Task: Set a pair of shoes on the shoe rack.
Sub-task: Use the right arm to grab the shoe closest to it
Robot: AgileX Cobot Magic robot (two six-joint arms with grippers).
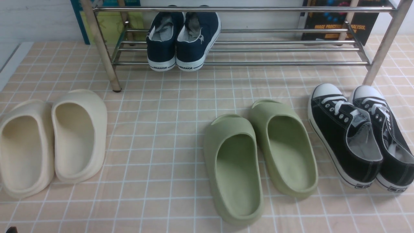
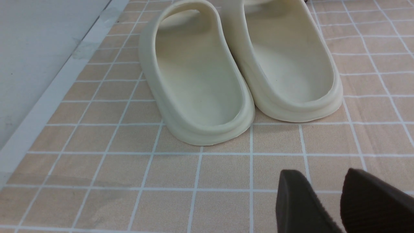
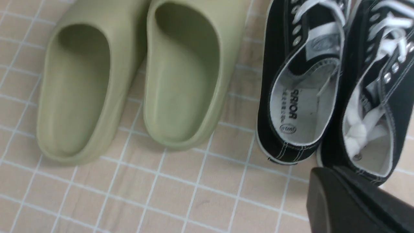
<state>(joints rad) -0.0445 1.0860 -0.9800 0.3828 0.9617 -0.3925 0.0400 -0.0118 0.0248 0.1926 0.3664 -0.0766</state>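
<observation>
The pair of black sneakers (image 1: 346, 136) with white toe caps and white laces stands side by side on the tiled floor at the front right, toes towards the shoe rack. The chrome shoe rack (image 1: 258, 63) runs along the back. In the right wrist view the sneakers (image 3: 300, 81) lie just beyond my right gripper (image 3: 330, 176), which hangs behind the heel of the outer shoe with its fingers pressed together and empty. My left gripper (image 2: 320, 174) is slightly open and empty above bare tiles, behind the heels of cream slides. Neither gripper shows clearly in the front view.
Navy WARRIOR sneakers (image 1: 181, 38) sit on the rack's lower shelf, left of centre. Green slides (image 1: 258, 155) stand mid-floor, left of the black sneakers, and show in the right wrist view (image 3: 129, 81). Cream slides (image 1: 51, 142) stand front left. A white floor edge (image 2: 48, 97) runs along the left.
</observation>
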